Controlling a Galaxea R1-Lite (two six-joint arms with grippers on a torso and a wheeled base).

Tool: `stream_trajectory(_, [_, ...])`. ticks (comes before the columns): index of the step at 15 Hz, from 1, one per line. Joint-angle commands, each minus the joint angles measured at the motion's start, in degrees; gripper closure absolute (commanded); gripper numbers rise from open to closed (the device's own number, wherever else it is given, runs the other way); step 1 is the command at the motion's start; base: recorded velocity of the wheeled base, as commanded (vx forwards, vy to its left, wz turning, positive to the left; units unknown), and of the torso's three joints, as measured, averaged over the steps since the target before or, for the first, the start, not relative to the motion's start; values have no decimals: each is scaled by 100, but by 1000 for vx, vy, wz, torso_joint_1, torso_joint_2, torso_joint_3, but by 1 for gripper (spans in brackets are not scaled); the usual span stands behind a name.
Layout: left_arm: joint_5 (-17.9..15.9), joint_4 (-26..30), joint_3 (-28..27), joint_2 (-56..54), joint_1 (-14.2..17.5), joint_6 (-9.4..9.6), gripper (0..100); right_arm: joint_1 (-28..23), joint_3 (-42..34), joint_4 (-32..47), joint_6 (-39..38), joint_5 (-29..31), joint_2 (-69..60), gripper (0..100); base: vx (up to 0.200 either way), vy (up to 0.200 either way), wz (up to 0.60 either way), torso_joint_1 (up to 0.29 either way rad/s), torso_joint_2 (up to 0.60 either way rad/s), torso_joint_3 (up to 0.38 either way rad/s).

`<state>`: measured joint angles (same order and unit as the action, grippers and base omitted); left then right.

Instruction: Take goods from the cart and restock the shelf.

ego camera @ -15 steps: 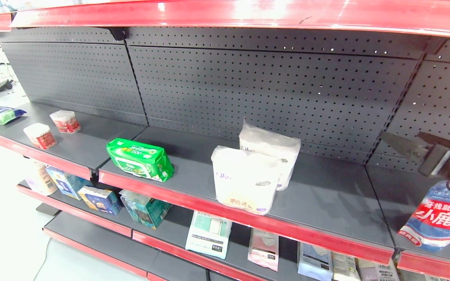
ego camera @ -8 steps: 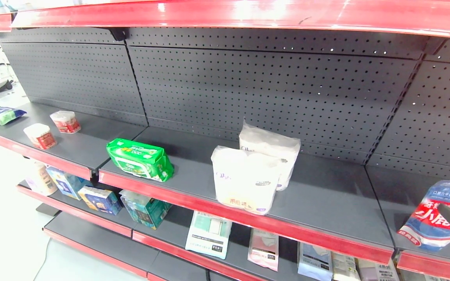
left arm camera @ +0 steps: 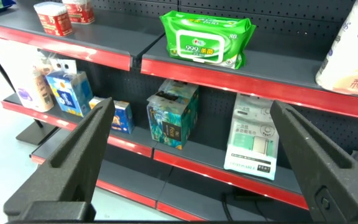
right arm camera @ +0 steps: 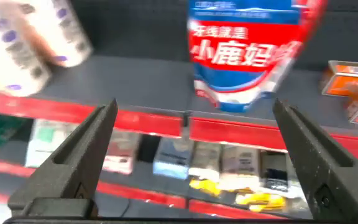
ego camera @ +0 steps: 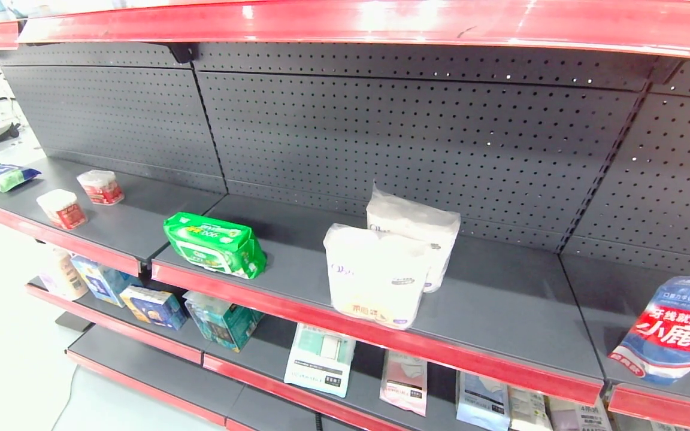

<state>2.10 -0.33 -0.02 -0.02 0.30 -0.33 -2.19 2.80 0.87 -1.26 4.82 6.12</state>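
Our right gripper [right arm camera: 194, 109] hangs in front of the shelf [ego camera: 501, 293] with its two dark fingers spread wide. We see nothing between them and they touch nothing. Our left gripper [left arm camera: 192, 104] is just as wide apart and empty, out in front of the lower tiers.

Facing the right gripper is a blue pouch [ego camera: 674, 329], glossy, with a broad red band of white characters across its front and a paler blue top. It stands tilted in the right bay of the middle tier, close to the red front lip, with orange boxes [right arm camera: 353, 78] beside it.

In the centre bay two white tissue roll packs [ego camera: 375, 275] stand one behind the other, touching. A green wipes pack [ego camera: 214, 244] lies well apart from them, near the front edge.
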Motion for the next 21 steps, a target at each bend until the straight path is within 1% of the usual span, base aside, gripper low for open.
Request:
stream_trajectory(1, [1, -2, 2, 2, 5, -2, 0, 255, -263, -69, 240, -482, -559, 0, 0, 0, 0, 0, 0, 0])
stream_trajectory(6, [1, -2, 2, 2, 5, -2, 0, 228, -272, -78, 178, -482, -612, 0, 0, 0, 0, 0, 0, 0])
stream_trajectory(7, [-34, -2, 2, 2, 5, 59, 0, 228, -272, -78, 170, -482, -612, 0, 0, 0, 0, 0, 0, 0])
stream_trajectory(10, [-25, 7, 2, 2, 5, 50, 0, 228, -272, -78, 161, -490, -612, 0, 0, 0, 0, 0, 0, 0])
stream_trajectory(21, [-34, 7, 2, 2, -4, 59, 0, 228, -272, -78, 143, -490, -612, 0, 0, 0, -600, 5, 0, 2])
